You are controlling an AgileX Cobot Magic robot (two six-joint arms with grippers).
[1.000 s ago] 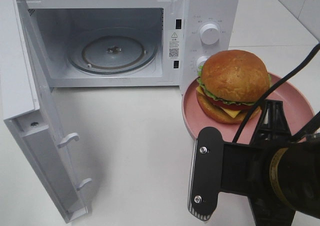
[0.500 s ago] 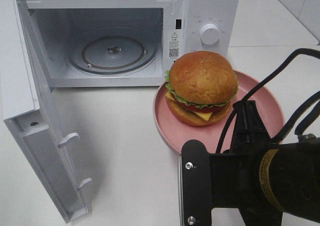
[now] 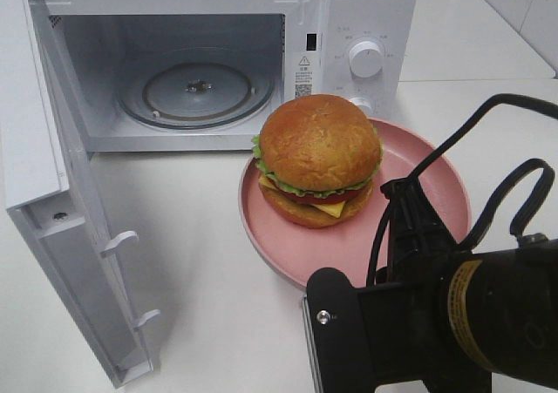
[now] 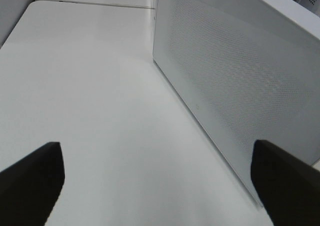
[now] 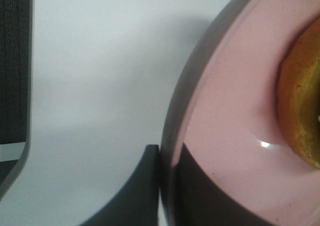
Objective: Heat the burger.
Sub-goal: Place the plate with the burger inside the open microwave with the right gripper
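Pink plate (image 3: pixel 279 236), rim clamped in the right jaws, burger (image 3: pixel 318 158) sitting toward its left side, just in front of the open microwave (image 3: pixel 362 10). Best kept level and moved slowly into the cavity, onto the glass turntable (image 3: pixel 196 92), with no tilt or jolt. Left jaws spread wide, holding nothing.
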